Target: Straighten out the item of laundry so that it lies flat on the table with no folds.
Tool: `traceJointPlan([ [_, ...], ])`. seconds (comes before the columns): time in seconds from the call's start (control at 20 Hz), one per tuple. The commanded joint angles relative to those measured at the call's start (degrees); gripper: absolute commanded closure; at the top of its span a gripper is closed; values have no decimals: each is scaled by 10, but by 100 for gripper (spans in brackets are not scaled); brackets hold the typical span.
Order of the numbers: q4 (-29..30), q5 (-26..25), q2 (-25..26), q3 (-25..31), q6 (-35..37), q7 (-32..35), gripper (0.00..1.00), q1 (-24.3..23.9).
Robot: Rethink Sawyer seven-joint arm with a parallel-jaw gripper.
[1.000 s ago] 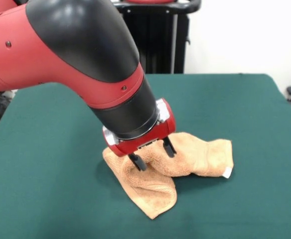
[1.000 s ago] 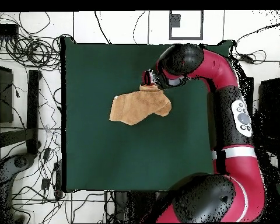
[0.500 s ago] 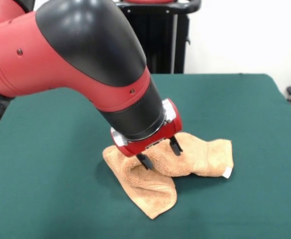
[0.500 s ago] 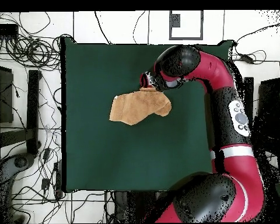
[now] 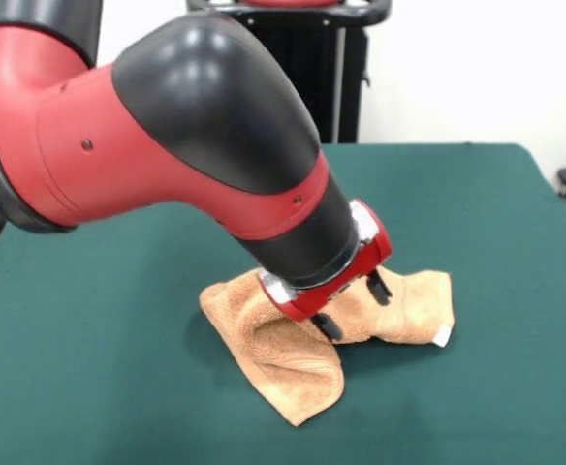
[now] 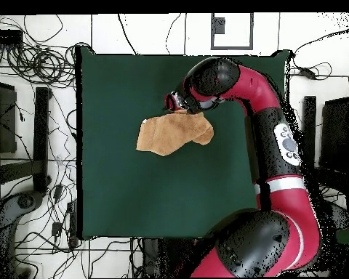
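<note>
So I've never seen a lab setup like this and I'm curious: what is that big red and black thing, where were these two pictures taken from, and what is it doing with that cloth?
The big red and black thing is a robot arm. Its hand ends in two black fingers. One picture looks across the table toward the robot; the other looks straight down from above, with the robot's base at the bottom. On the green table lies one orange-tan towel, crumpled and folded over itself, with a small white tag at one corner. The hand is open and hangs low over the towel's middle, fingers spread. It grips nothing yet. The job is to spread the towel flat, which is not yet done.
</note>
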Motion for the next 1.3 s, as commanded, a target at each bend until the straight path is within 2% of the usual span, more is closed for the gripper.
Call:
traceJointPlan([
  [0.05, 7, 6, 36, 50, 73, -211, 0, 3],
  [0.4, -1, 1, 31, 41, 75, -213, 0, 2],
  [0.65, -60, -9, 44, 42, 131, -239, 0, 4],
  [1.3, -94, -12, 46, 43, 175, -241, 0, -1],
])
